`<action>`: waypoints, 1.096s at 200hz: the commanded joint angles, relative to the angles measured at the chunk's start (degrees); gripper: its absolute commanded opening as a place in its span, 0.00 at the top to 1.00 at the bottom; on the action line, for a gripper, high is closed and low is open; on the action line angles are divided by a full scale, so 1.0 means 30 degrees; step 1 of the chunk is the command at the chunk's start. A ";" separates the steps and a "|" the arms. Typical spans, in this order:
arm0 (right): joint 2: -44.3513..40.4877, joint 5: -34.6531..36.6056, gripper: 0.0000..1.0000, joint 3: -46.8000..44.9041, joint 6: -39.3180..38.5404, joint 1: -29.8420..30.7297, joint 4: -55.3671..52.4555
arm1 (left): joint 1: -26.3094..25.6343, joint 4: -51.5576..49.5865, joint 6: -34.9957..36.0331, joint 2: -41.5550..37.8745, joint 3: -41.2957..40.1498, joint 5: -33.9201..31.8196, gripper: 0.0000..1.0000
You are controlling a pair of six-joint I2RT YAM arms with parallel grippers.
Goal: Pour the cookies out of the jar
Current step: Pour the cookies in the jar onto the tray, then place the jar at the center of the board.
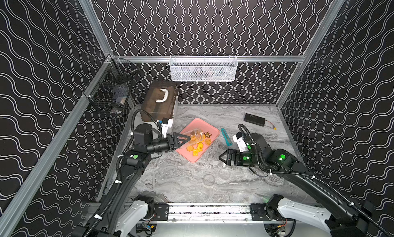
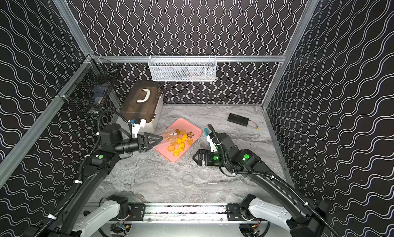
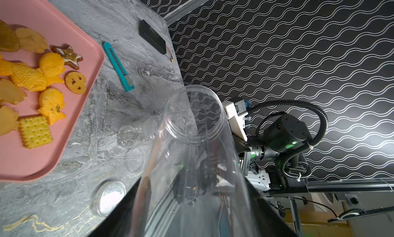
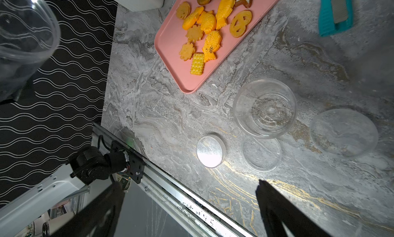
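Cookies (image 1: 200, 146): approx a dozen small flat biscuits, mostly orange-yellow plus a brown iced star, lie loose on the pink rectangular plastic tray (image 1: 188, 156) mid-table. The clear plastic jar (image 1: 195, 136) hangs tilted nearly flat over the tray's 9 o'clock edge, mouth twd 3 o'clock. It looks empty in the left wrist view. Left gripper (image 1: 186, 139) is clamped on the jar's base end. Right gripper (image 1: 221, 158) sits at the tray's 4 o'clock, jaws spread wide w/ nothing in them. A teal utility knife (image 1: 226, 136) lies at 3 o'clock, its print too blurred to read. A flat black box w/ red wire (image 1: 254, 118) is at 2 o'clock. Clear round lids (image 1: 209, 179) and a clear cup (image 4: 264, 108) rest on the grey marble-look table (image 1: 170, 182) at 6 o'clock.
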 commanded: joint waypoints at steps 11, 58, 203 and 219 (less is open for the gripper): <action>-0.0140 -0.0187 0.00 0.0020 0.0358 -0.0017 0.0094 | 0.0035 0.1555 -0.0494 -0.0099 -0.0202 0.0837 0.64; -0.0208 -0.0601 0.00 0.0100 0.0586 -0.0072 0.0400 | 0.0038 0.2586 -0.1057 -0.0099 -0.0442 0.1408 0.64; 0.0155 -1.0776 0.00 0.0524 0.5171 -0.2290 0.8503 | 0.0005 0.6959 -0.3570 -0.0685 -0.1393 0.3192 0.64; 0.0445 -1.1376 0.00 0.0837 0.5610 -0.2490 0.9101 | -0.0024 0.8632 -0.4669 -0.0663 -0.1644 0.3610 0.64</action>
